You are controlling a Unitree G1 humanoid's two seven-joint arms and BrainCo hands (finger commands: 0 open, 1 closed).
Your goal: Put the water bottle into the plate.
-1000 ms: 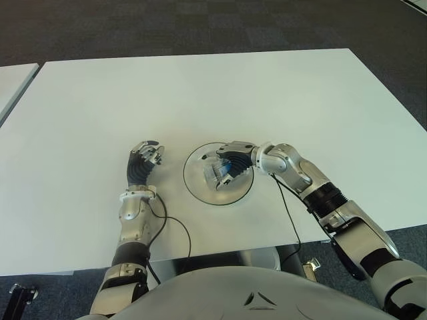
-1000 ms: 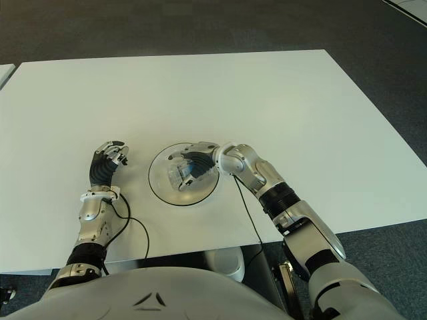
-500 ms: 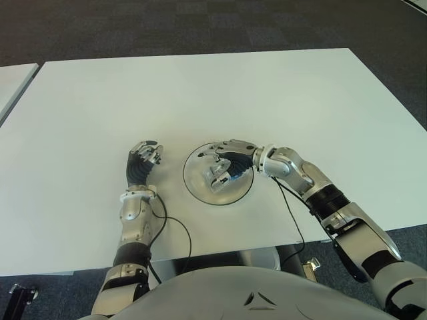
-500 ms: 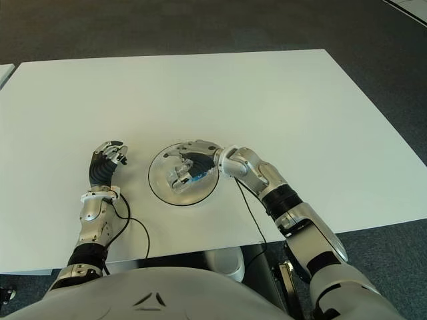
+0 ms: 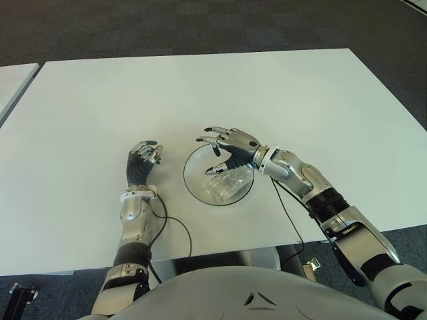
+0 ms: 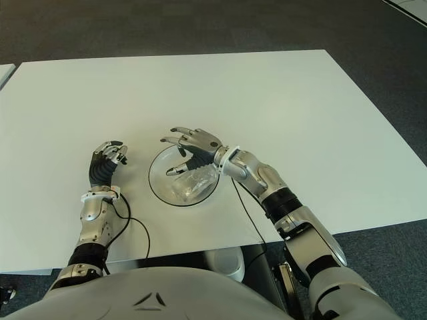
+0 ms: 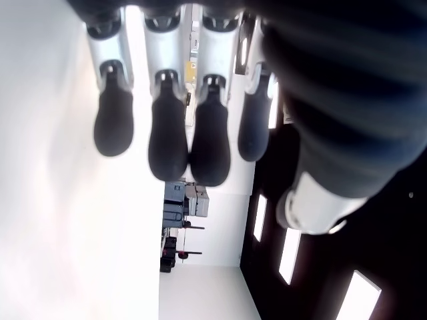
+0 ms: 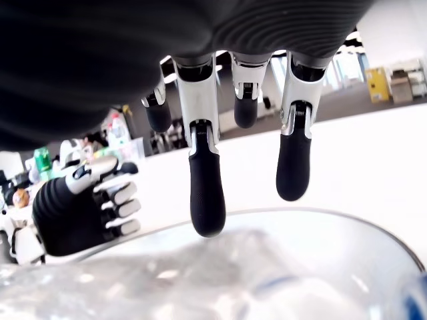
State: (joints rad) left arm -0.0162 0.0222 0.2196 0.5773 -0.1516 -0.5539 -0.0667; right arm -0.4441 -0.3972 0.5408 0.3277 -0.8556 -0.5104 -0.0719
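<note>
Water bottle [image 5: 227, 185] lies in plate [image 5: 193, 187], below right hand [image 5: 230, 143], fingers spread, empty. Release step done; next, retract. Left hand [image 5: 143, 162] curled beside plate.

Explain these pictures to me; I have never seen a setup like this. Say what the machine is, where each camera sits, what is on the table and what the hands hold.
This is a humanoid robot with two arms, each ending in a fingered hand. The two wide pictures come from a stereo camera on its head, looking down at a white table. The two close pictures come from cameras on the wrists, each looking at its own fingers. On the table stands a clear round plate, and a clear water bottle lies in it. The right hand hovers over the plate with fingers spread, holding nothing. The left hand shows left of the plate, fingers curled, also holding nothing.
</note>
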